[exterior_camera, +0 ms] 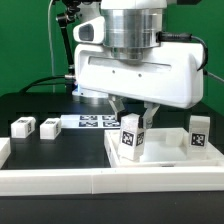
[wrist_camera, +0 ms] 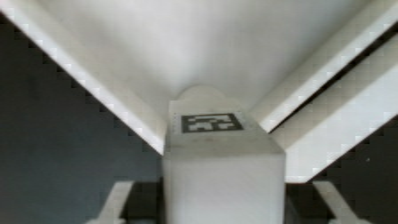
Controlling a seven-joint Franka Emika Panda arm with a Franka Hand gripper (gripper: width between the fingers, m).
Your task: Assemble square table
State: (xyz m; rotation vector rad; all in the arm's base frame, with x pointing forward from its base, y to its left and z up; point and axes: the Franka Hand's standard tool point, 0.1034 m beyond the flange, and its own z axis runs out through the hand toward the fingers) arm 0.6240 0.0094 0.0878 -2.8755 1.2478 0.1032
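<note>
The white tray-like tabletop [exterior_camera: 168, 160] lies at the exterior view's right. One short white tagged leg [exterior_camera: 198, 136] stands upright at its far right corner. My gripper [exterior_camera: 133, 122] hangs over the tabletop's left part, shut on another tagged leg [exterior_camera: 131, 139], which is held about upright just above the tray. In the wrist view this leg [wrist_camera: 214, 150] fills the middle between my fingers [wrist_camera: 118, 200], its tag facing the camera, and the tabletop's raised rim [wrist_camera: 103, 82] forms a corner behind it.
Two more loose legs [exterior_camera: 22, 127] [exterior_camera: 48, 127] lie on the black table at the exterior view's left. The marker board [exterior_camera: 92, 121] lies behind my gripper. A long white border wall [exterior_camera: 90, 186] runs along the front.
</note>
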